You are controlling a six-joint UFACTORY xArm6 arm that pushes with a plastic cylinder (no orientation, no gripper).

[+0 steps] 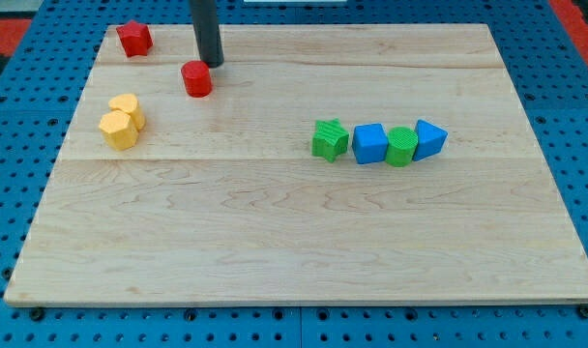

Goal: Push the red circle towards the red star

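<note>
Pushing is in hand: my tip (213,64), a bare rod that grasps nothing, is seen just above and to the right of the red circle (196,79), near touching. The red star (133,39) lies further toward the view's top left on the board (275,232). A push from the circle's lower-right side is judged best; the tip should be repositioned there first. Actual contact cannot be told. The rod's upper part is cut off.

This looks like a robotics lab bench. A pale wooden board (294,232) lies on a blue metal plate (14,116) with a regular grid of holes (the kind used for mounting equipment), and small coloured test blocks stand on the board.
</note>
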